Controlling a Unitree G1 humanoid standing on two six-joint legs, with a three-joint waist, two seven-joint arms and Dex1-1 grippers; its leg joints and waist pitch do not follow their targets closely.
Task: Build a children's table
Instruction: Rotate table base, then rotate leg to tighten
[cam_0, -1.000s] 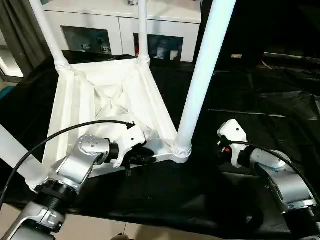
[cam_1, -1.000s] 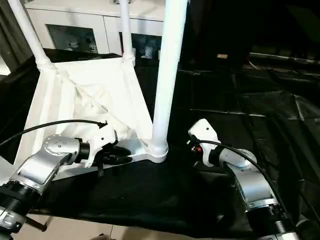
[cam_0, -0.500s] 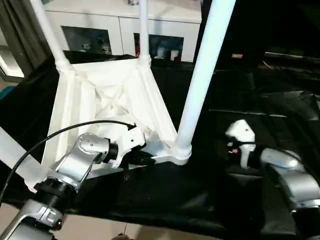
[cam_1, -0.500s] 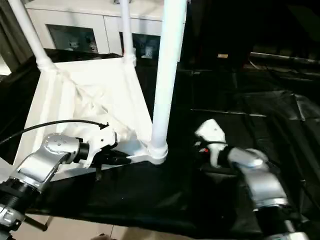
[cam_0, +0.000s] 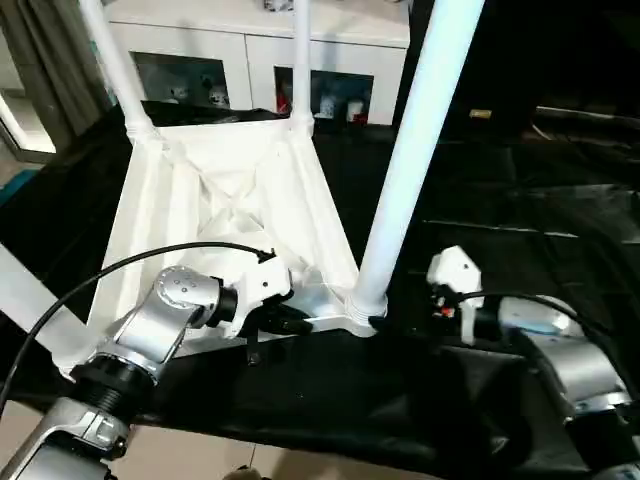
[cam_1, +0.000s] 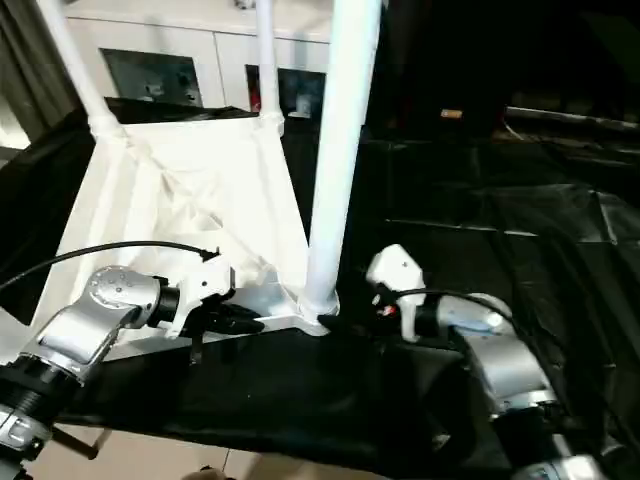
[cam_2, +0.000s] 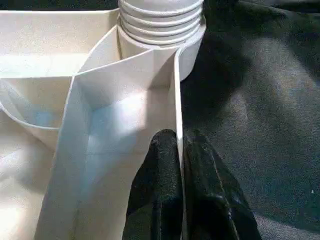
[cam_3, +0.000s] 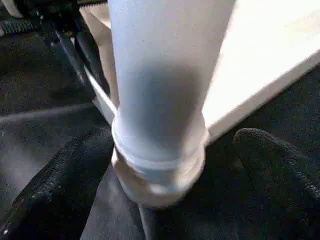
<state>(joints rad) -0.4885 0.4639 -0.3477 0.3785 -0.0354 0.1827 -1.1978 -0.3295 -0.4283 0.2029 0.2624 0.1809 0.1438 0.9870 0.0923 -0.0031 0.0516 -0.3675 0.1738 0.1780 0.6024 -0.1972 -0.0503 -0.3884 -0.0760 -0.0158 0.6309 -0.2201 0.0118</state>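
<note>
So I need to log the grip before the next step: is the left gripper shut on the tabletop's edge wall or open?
Shut. The left gripper has both black fingers pinching the thin edge wall of the tabletop.

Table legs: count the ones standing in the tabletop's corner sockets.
4. The near right leg stands between the grippers, the far right leg and far left leg by the cabinet, and the near left leg at the picture's left edge.

Silver jointed forearms (cam_0: 150, 335), white wrist housings (cam_0: 452, 272) (red-marked), black cables (cam_0: 120, 265), black jaws.
</note>
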